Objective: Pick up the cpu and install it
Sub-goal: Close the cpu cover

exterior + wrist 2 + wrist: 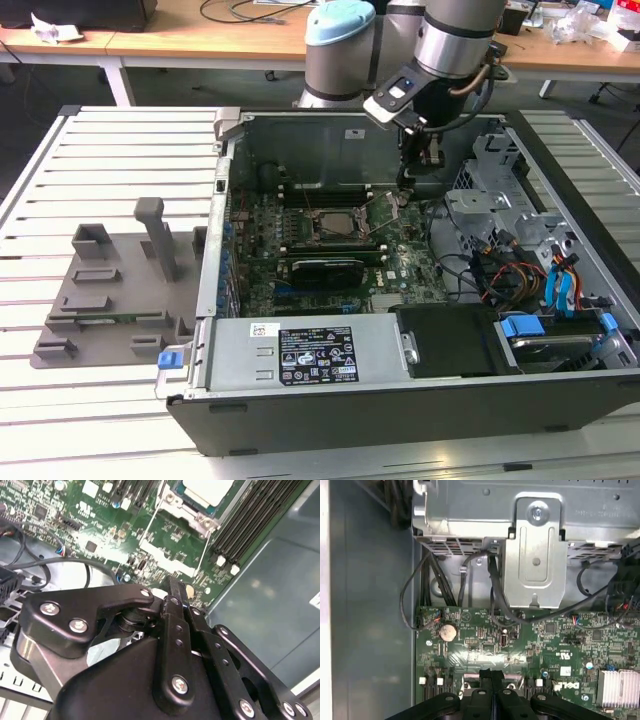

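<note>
Holder tray (105, 300): grey, at the exterior view's left.
Cpu (207, 489): silver top, apparently seated in the motherboard socket (192, 517), mid-scene.
Gripper (403, 190): just right of the socket, 2 fingers pressed together, nothing clearly held.

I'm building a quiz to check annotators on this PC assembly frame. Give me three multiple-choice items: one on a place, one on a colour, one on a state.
1. Where is the gripper?
A outside the case
B inside the open case, above the motherboard
C resting on the case's top edge

2. What colour is the motherboard?
A blue
B red
C green

3. How is the gripper?
A shut
B spread wide
C clamped on the cpu

Answers:
1. B, the exterior view shows it down inside the case.
2. C, the board is green in every view.
3. A, its fingers meet in the first wrist view, while the cpu sits in its socket.
</note>
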{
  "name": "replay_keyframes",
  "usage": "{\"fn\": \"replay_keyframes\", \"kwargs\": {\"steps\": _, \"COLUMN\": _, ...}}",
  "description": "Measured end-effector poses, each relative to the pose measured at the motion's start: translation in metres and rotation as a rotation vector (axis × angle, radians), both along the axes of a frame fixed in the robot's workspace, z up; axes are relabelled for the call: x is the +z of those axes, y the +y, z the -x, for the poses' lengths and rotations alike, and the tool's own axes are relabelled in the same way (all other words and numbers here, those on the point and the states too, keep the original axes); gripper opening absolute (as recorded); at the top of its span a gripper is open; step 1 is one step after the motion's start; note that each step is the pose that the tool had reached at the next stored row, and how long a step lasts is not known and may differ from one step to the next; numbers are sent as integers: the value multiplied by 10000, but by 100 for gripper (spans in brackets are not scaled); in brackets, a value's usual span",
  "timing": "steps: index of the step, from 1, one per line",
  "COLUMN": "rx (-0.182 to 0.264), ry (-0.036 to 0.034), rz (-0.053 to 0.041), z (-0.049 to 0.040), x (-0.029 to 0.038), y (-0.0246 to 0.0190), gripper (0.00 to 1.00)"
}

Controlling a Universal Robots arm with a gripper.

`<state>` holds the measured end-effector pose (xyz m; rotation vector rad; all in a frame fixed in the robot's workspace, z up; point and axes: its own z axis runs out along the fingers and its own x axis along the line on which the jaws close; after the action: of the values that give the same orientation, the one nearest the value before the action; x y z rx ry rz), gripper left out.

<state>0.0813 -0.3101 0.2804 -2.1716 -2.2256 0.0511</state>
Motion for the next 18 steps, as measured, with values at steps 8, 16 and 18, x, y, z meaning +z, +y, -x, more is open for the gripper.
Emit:
{"fn": "replay_keyframes", "kwargs": {"steps": 8, "rx": 1, "ry": 0, "rz": -2, "z": -235, "x": -2, "y": 8, "gripper": 11}}
{"fn": "replay_keyframes", "kwargs": {"steps": 16, "rx": -9, "ry": 2, "rz": -9, "z": -275, "x": -60, "y": 20, "gripper": 11}}
{"fn": "replay_keyframes", "kwargs": {"steps": 18, "rx": -8, "ry": 2, "rz": -26, "z": -248, "x": -75, "y": 19, "gripper": 11}}
